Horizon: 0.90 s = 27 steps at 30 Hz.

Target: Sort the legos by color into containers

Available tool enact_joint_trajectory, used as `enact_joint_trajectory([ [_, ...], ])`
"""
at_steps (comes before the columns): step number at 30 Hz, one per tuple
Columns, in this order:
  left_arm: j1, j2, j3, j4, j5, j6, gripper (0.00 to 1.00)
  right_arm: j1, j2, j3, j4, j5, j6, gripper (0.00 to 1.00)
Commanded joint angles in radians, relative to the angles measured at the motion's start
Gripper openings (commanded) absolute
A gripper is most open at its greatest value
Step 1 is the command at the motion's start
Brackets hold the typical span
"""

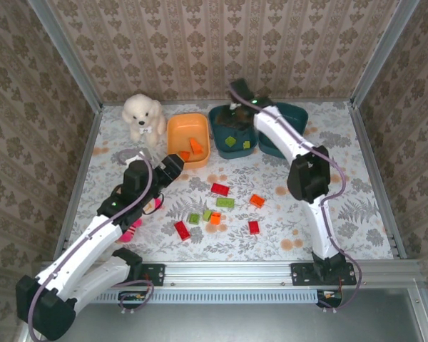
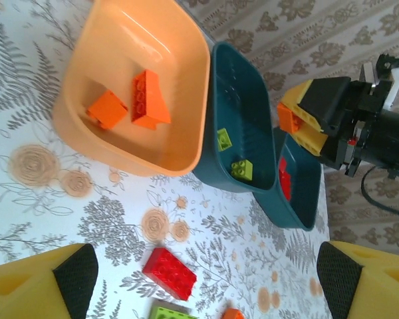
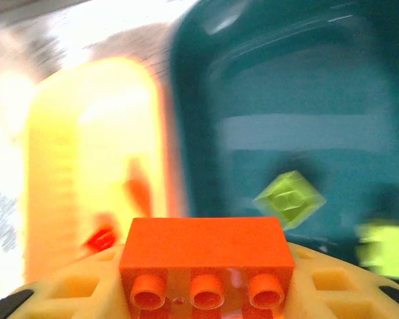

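Transfer of orange brick (image 3: 206, 249) is being handled by right gripper (image 2: 299, 126). Jaws are being held narrow and pinched on the brick's sides, with the studs facing the wrist camera. The brick is being hung over middle teal tub (image 2: 243, 100), where green bricks (image 2: 242, 169) are lying, so that is the wrong bin for it. Orange tub (image 2: 120, 40) is sitting right against it, with sorted orange bricks (image 2: 146, 100) inside.

Step judged as carry-to-bin, with release not yet done. To do it well:
- The brick should be taken across the shared rim with clearance, so neither tub is being nudged.
- Release should be made low and well inside the orange tub, since a drop at the rim risks a bounce into teal.
- Jaws should be kept closed until the brick is fully past the teal wall.

Left gripper (image 1: 172, 162) is being held wide open with nothing in it, near the orange tub's front corner. It is better kept back while the right arm is coming across.

Far teal tub (image 2: 299, 193) is holding a red brick (image 2: 285, 178). Loose bricks (image 1: 220, 189) in red, green and orange are lying on table (image 1: 357, 178) between the arms.

No brand, label or readable writing is being made out on tubs, bricks or arms.
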Motion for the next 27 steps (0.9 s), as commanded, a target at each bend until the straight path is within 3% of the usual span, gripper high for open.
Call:
enact_joint_trajectory([
  [1, 0.015, -0.037, 0.041, -0.090, -0.060, 0.010, 0.89, 0.037, 0.021, 0.009, 0.025, -0.068, 0.041, 0.41],
  [6, 0.018, -0.081, 0.044, -0.143, -0.069, 0.015, 0.89, 0.114, 0.132, 0.139, 0.065, -0.158, 0.048, 0.42],
  [16, 0.021, -0.187, 0.034, -0.241, -0.077, 0.015, 0.89, 0.161, 0.323, 0.292, 0.198, -0.232, 0.163, 0.45],
  [20, 0.021, -0.225, 0.035, -0.285, -0.078, 0.014, 0.89, 0.178, 0.394, 0.384, 0.193, -0.223, 0.188, 0.46],
  [27, 0.021, -0.272, 0.026, -0.320, -0.079, 0.003, 0.88, 0.191, 0.443, 0.388, 0.173, -0.159, 0.240, 0.46],
])
